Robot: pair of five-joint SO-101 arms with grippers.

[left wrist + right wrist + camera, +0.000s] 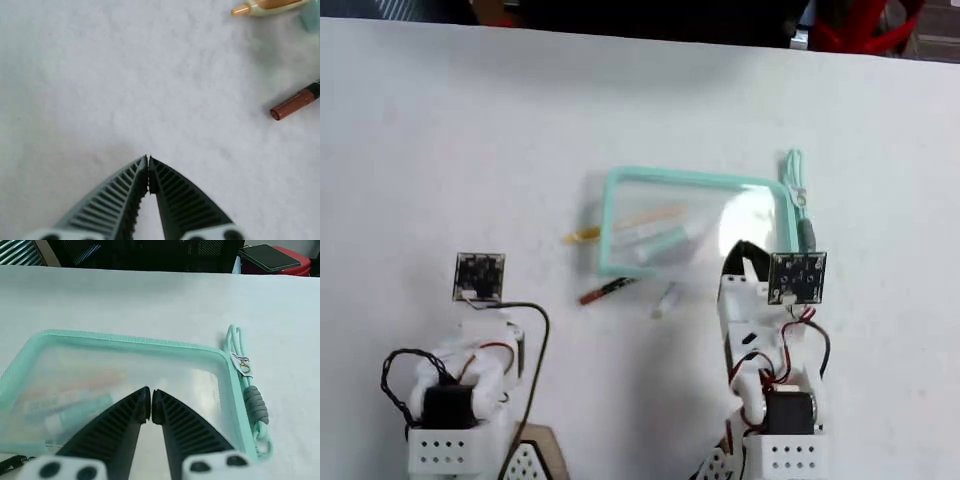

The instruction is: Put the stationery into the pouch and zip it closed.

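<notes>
The see-through pouch (690, 178) with a green edge lies flat on the white table (420, 150) with pens (658, 240) inside, and a yellow pen (582, 236) pokes out. A brown pen (606, 291) and a small white stick (665, 300) lie just beside it. The left gripper (148, 160) and right gripper (150, 392) are pinched together, holding nothing.

brown pen (295, 102): cut by edge | pouch (690, 178) corner: behind right arm (765, 300)

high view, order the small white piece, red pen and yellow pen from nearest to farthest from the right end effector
1. small white piece, just off the pouch's near edge
2. red pen, farther left, by the pouch's corner
3. yellow pen, at the pouch's left edge
</notes>
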